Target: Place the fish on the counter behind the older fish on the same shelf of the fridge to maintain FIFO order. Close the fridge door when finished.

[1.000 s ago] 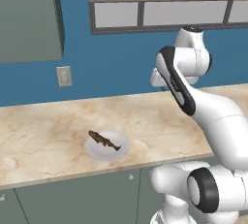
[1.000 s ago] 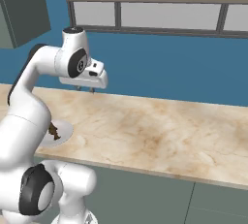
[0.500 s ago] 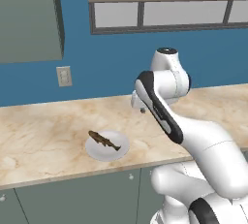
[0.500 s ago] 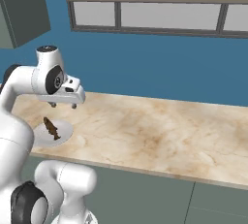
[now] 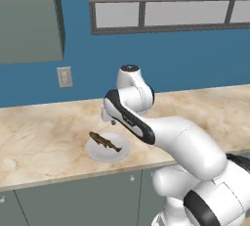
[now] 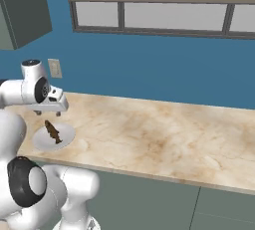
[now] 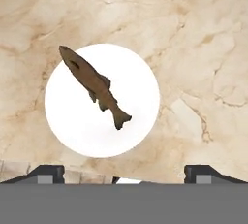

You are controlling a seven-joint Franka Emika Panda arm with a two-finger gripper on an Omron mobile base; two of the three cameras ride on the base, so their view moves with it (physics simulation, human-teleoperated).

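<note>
Long beige marble-veined counter (image 7: 193,48) spans the frame. Round white plate (image 7: 140,72) sits centre-left; small brown mottled fish (image 7: 94,85) lies on it, long axis upper left to lower right. Gripper (image 7: 124,172) spread wide at the bottom edge; the fish lies above and slightly left of the fingers.

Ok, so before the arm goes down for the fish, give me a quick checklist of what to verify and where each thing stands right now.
1. Fish lies on the white plate, head over the rim: ok.
2. Plate sits flat on the counter, near its front edge: ok.
3. Tool is open, fingertips wide apart: ok.
4. Tool is above the plate, not touching the fish: ok.
5. Fish is centred between the fingertips: not ok, it lies left of the middle in the hand view.
6. Fingers line up across the fish's body: not ok, the fish lies diagonally.
</note>
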